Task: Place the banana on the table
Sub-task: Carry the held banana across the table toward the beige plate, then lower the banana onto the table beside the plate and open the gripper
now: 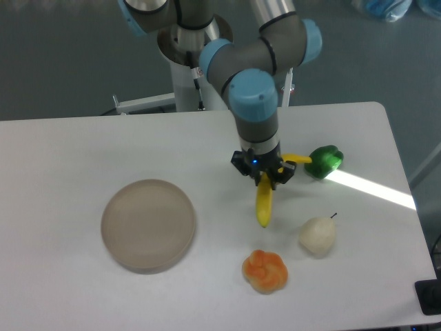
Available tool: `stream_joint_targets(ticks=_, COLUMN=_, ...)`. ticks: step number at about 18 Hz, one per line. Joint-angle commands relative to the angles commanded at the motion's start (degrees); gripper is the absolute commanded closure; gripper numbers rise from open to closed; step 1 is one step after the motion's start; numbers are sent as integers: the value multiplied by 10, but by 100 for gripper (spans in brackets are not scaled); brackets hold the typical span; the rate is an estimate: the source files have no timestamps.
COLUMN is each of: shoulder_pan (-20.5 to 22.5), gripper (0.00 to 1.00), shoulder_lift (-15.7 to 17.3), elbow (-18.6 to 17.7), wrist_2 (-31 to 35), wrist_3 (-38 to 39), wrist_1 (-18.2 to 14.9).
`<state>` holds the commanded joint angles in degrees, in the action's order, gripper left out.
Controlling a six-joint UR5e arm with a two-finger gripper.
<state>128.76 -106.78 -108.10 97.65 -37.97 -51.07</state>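
Banana (263,204) | hanging from gripper (262,176) | arm vertical, contact with table (83,152) unclear

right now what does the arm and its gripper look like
The arm is silver-grey tubing with dark grey joints capped in light blue, on a white pedestal. The gripper is small, black and two-fingered, with a small blue light glowing on its body.

1. We see a white table (83,145) with rounded corners.
2. A round tan plate (148,225) lies on its left half.
3. An orange-brown bread roll sits near the front edge.
4. A pale pear (318,235) rests to its right.
5. A green pepper (324,161) sits farther back.
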Motion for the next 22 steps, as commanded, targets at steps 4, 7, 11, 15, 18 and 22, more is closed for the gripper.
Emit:
stream_joint_targets(ticks=4, shoulder_pan=-11, gripper=66, shoulder_lift=-17, elbow=-10, wrist_2=6, wrist_3=-15, wrist_1=3)
stream_joint_targets(ticks=7, shoulder_pan=-14, gripper=66, shoulder_lift=-21, elbow=-18, wrist_2=6, wrist_3=-12, wrist_1=7)
stream_joint_targets(ticks=11, shoulder_pan=-20, gripper=66, shoulder_lift=-26, elbow=-26, wrist_2=8, wrist_3=-24, wrist_1=7)
stream_joint_targets(ticks=15, shoulder_pan=-23, gripper=66, shoulder_lift=-26, elbow=-40, wrist_2=10, wrist_3=-64, wrist_1=17)
stream_joint_targets(ticks=18, shoulder_pan=-25, gripper=66, shoulder_lift=-27, elbow=-39, wrist_2=10, wrist_3=-65, wrist_1=23)
stream_joint_targets(ticks=22, shoulder_pan=-26, gripper=66, shoulder_lift=-27, elbow=-40, wrist_2=10, wrist_3=-69, wrist_1=23)
